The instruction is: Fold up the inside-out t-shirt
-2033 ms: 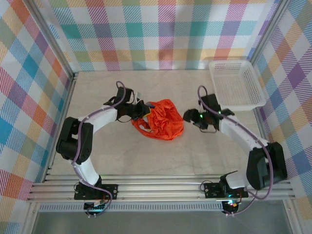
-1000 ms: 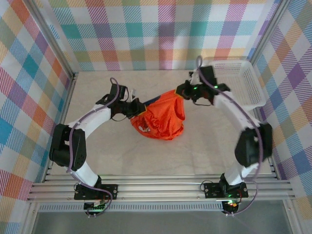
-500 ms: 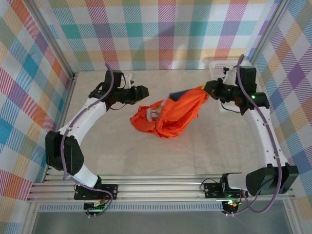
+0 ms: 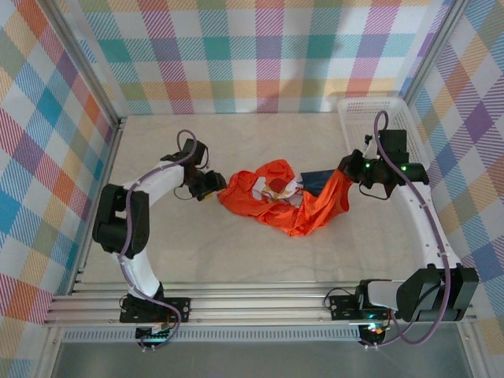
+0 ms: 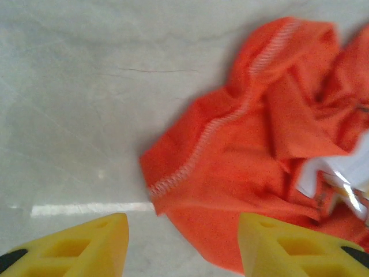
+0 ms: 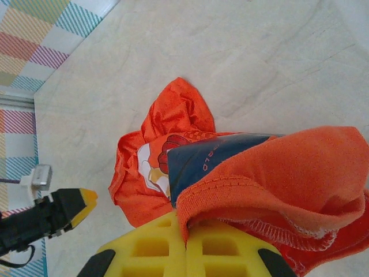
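My left gripper [image 4: 213, 183] hangs low over the pale marble-look table [image 4: 236, 252], left of centre, and its yellow fingers [image 5: 86, 248] stand well apart with nothing between them. Just to the right of those tips a stitched hem of the inside-out t-shirt [image 4: 279, 201] lies flat on the table, near my jaws but not touching them. The garment is a crumpled bright orange-red heap in the middle of the table, seams showing. It is bunched at its left end, with a small white and red print [image 4: 276, 187] facing up near its far side. Farther right a dark blue panel [image 6: 207, 158] with pale lettering shows among the folds. From there the cloth rises in a taut ridge to my right gripper [image 4: 349, 169], whose yellow fingers [image 6: 150, 254] are pressed together on a fold of the fabric, holding that right end off the table while the rest of the t-shirt rests on it. Beyond my right arm, in the far right corner, sits a white mesh basket [image 4: 378, 138], well apart from the garment
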Tool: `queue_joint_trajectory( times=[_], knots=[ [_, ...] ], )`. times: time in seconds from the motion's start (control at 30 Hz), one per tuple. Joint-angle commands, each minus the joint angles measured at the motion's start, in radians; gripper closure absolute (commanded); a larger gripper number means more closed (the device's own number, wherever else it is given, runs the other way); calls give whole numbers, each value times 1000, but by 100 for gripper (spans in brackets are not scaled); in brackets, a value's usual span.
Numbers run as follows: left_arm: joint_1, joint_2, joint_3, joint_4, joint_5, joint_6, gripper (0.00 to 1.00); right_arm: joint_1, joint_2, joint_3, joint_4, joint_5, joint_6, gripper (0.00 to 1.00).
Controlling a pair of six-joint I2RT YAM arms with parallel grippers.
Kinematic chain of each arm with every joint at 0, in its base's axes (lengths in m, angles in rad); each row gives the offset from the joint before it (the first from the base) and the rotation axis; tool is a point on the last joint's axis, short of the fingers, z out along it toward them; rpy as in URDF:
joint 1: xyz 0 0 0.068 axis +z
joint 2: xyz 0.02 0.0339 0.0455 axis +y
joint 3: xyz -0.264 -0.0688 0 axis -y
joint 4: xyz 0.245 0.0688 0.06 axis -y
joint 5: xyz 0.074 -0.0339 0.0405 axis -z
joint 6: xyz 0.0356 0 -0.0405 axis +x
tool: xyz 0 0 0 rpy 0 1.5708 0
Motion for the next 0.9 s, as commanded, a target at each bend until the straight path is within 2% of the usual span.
queue_joint_trajectory(
  times=[0.0,0.1,0.17,0.2,0.37,0.47,0.63,0.73,0.77,0.8,0.87],
  knots=[
    [-3,47,32,-3,-15,15,48,-5,13,20,18,-11,-30,100],
    [-26,95,39,17,-17,14,48,-7,18,18,26,-16,-30,100],
    [-39,142,64,8,-37,15,53,-7,23,14,36,-23,-24,100],
    [-41,164,82,-2,-49,13,58,-7,24,12,41,-29,-22,100],
    [-39,188,158,-25,-53,7,100,-7,41,5,58,-58,-12,100],
    [-19,144,233,-84,-50,17,100,-9,55,41,39,-52,-22,100],
    [95,-25,281,-107,-16,-10,100,-18,65,132,-5,-46,-41,100],
    [100,-88,284,-123,10,10,97,-18,67,141,-2,-63,-32,100],
    [94,-99,271,-116,41,17,87,-17,67,137,1,-69,-28,100],
    [83,-105,254,-114,57,27,73,-17,68,133,6,-70,-26,100],
    [51,-108,228,-123,47,65,52,-17,70,126,14,-72,-21,100]
  ],
)
